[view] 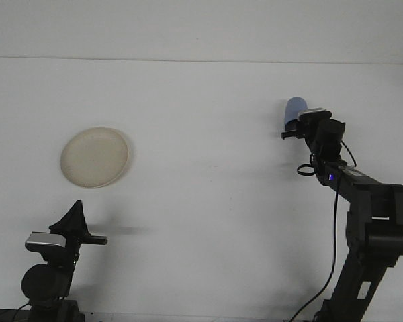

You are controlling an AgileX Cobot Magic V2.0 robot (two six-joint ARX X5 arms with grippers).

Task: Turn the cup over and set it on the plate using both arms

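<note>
One view only, from the front: blue cup (pixel 294 112) gripped in right gripper (pixel 291 127), raised above white table (pixel 208 194), far right of cream plate (pixel 95 157). Left gripper (pixel 72 221) low, below plate, finger state impossible to tell. No readable writing anywhere.

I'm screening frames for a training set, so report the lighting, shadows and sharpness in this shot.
Front view: even, flat light on the white table, no glare; soft shadow right of the left end effector, faint one beside the cream plate. The blue cup reads slightly soft at the right end effector, which partly hides it. The dark arms lose detail against the bright surface.
</note>
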